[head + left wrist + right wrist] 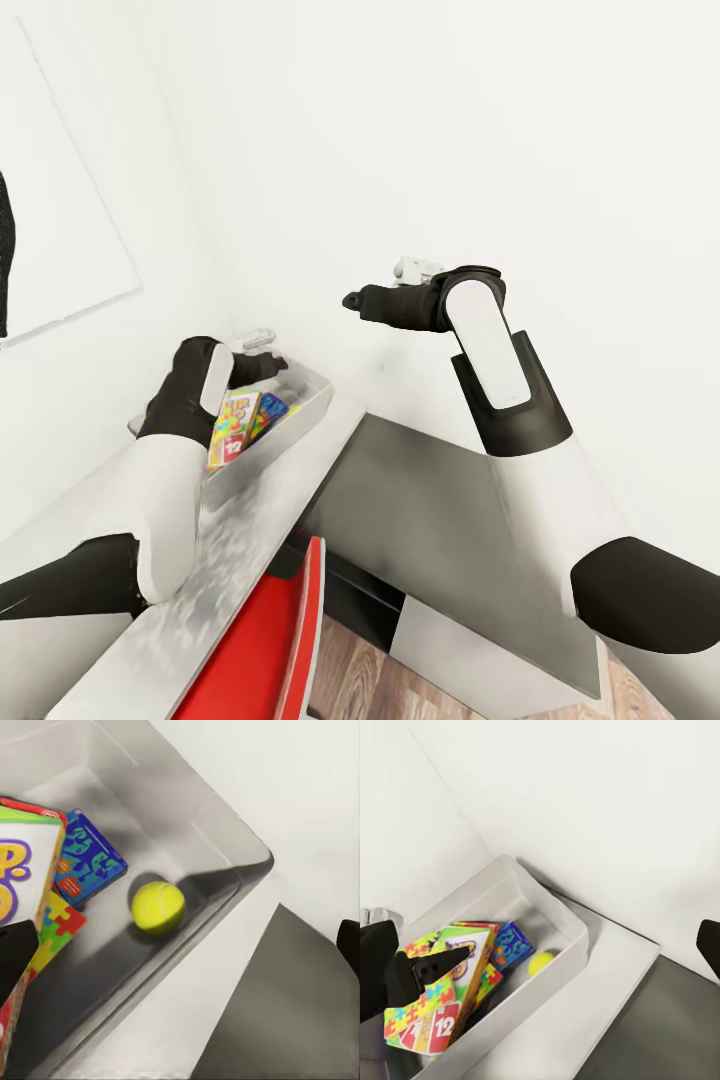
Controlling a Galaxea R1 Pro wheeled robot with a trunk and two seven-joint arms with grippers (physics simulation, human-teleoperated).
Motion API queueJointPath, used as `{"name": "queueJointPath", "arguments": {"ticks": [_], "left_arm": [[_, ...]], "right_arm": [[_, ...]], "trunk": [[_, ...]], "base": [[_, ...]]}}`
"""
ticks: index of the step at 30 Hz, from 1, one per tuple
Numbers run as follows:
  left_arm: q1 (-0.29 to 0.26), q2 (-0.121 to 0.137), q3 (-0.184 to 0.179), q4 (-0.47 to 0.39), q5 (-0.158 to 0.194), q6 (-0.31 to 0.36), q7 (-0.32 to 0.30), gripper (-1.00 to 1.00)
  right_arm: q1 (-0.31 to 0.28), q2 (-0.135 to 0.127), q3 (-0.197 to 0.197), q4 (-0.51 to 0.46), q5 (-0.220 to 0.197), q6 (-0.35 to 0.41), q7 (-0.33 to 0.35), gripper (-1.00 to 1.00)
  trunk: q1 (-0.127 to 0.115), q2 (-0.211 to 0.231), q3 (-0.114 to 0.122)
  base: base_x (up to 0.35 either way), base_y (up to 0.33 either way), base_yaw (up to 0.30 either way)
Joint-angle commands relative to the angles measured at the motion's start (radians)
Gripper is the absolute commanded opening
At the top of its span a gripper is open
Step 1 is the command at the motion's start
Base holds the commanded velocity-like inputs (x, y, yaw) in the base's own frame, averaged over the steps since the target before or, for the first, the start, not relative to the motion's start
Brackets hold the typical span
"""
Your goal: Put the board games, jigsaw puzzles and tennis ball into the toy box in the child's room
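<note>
Toy box (pixel 574 945): tennis ball (pixel 158 907), SKIP-BO game (pixel 461 979), blue game (pixel 86 855), puzzle (pixel 56 930) inside. My left gripper (pixel 268 364), right gripper (pixel 352 300): fingers spread, empty.

A child's room in a home is indicated. A toy box (pixel 574 945) holding board games (pixel 465 967), jigsaw puzzles (pixel 420 1009) and a tennis ball (pixel 158 907) is seen on a light grey table (pixel 250 530) at eight o'clock, beside white walls. Wood-plank floor (pixel 350 680) is visible at six o'clock.
</note>
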Motion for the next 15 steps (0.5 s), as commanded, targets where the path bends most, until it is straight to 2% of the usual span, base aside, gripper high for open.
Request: {"name": "queueJointPath", "arguments": {"ticks": [1, 4, 15], "left_arm": [[-0.001, 0.009, 0.037, -0.022, 0.013, 0.047, 0.008, 1.0], [-0.001, 0.018, 0.076, -0.041, 0.013, 0.089, 0.007, 1.0], [-0.001, 0.021, 0.094, -0.058, 0.019, 0.108, 0.005, 1.0]], "right_arm": [[-0.001, 0.0, 0.0, -0.001, -0.009, 0.002, -0.011, 1.0], [-0.001, 0.0, 0.0, -0.001, -0.009, 0.002, -0.012, 1.0], [-0.001, -0.001, 0.0, -0.001, -0.01, 0.004, -0.011, 1.0]], "trunk": [[0.001, -0.002, 0.0], [0.001, -0.002, 0.005], [0.001, -0.002, 0.023]], "base": [[0.0, 0.0, 0.0], [0.0, 0.0, 0.0], [-0.011, 0.0, 0.0]]}}
